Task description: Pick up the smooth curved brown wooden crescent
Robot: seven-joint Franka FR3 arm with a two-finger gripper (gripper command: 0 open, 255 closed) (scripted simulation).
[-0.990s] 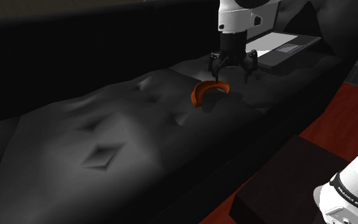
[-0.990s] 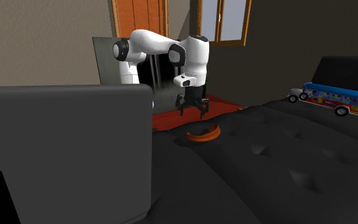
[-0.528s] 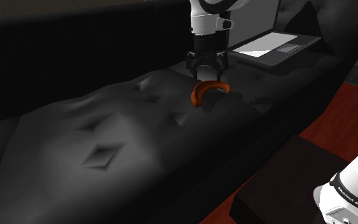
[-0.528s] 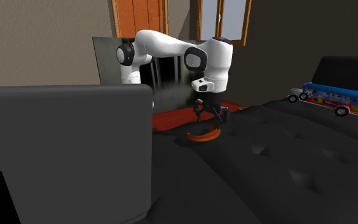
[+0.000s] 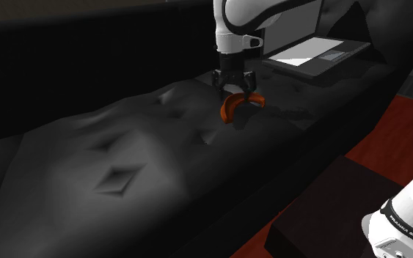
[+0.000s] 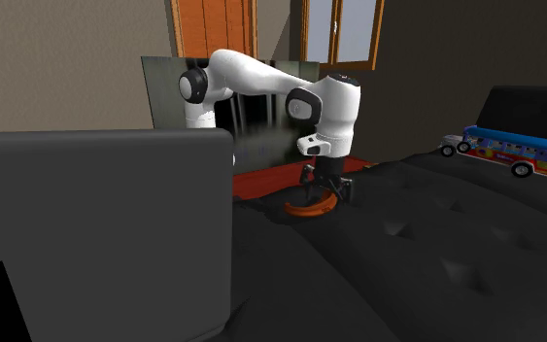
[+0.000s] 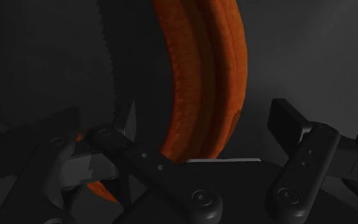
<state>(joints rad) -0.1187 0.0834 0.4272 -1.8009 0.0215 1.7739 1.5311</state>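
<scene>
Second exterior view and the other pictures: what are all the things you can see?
crescent: one, orange-brown, lying on the sofa seat under the pincer
sofa: one, dark grey, tufted, across the shoulder view
bus: one toy, blue roof and many colours, on the sofa at the second exterior view's right
slab: one, flat, grey and white, on the sofa beyond the crescent
floor: red, beside the sofa
door: one, orange, behind the arm
arm: one, white
pincer: one, black, open, fingers either side of the crescent
</scene>
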